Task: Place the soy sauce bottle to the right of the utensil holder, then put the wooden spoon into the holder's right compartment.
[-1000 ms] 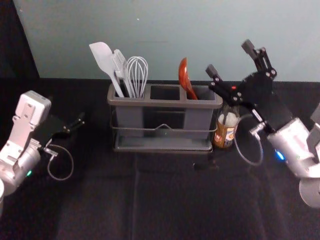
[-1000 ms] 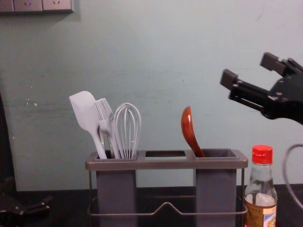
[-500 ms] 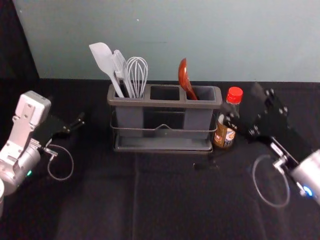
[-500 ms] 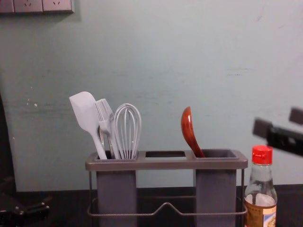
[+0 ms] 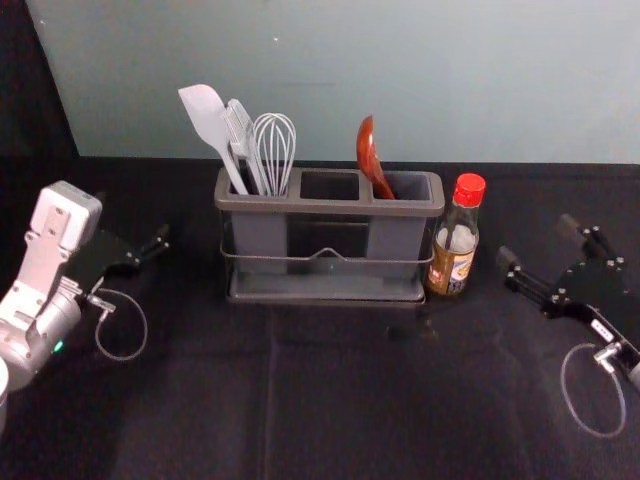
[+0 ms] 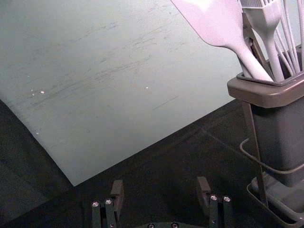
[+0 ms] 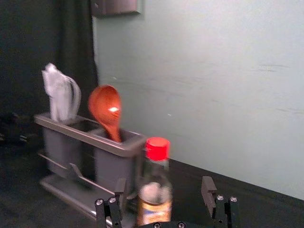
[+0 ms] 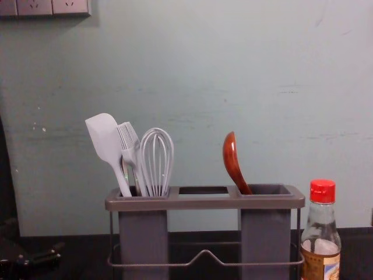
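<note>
Hovering my right tool at right, I'm seeing the soy sauce bottle standing just right of the holder, wooden spoon leaning in the right compartment. My left tool is idling at left, both gaping apart.

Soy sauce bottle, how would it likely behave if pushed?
Being tall and slim, the bottle could tip if pushed near its red cap. Its round body would probably roll once down. It looks like smooth glass, so perhaps slippery.
</note>
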Robot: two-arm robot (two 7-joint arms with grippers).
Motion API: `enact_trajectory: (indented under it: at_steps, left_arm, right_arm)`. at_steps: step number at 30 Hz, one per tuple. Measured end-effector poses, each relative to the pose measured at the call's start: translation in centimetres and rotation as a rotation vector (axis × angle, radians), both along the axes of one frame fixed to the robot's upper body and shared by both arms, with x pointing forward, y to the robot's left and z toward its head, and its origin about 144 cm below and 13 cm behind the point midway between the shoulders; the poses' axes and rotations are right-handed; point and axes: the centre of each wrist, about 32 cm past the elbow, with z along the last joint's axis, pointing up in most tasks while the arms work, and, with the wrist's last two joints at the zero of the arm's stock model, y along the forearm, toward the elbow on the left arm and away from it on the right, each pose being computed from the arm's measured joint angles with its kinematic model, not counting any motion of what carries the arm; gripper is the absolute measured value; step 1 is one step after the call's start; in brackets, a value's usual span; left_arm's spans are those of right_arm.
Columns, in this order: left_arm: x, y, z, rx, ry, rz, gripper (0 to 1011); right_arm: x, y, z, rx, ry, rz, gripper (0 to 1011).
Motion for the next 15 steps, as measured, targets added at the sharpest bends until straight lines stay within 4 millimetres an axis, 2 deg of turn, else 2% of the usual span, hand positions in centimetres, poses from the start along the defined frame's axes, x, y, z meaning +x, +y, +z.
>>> enact_trajectory:
  at_steps: [6,15]
  left_arm:
    - [0.0,0.0,0.0,0.0,0.0,0.0,1005]
    - [0.0,0.0,0.0,0.0,0.0,0.0,1005]
  right_arm:
    - [1.7,-0.6,-0.6,-0.039,-0.02,-0.076,1002]
    - [5.3,0.7,-1.9,-0.032,-0.091,-0.252,1002]
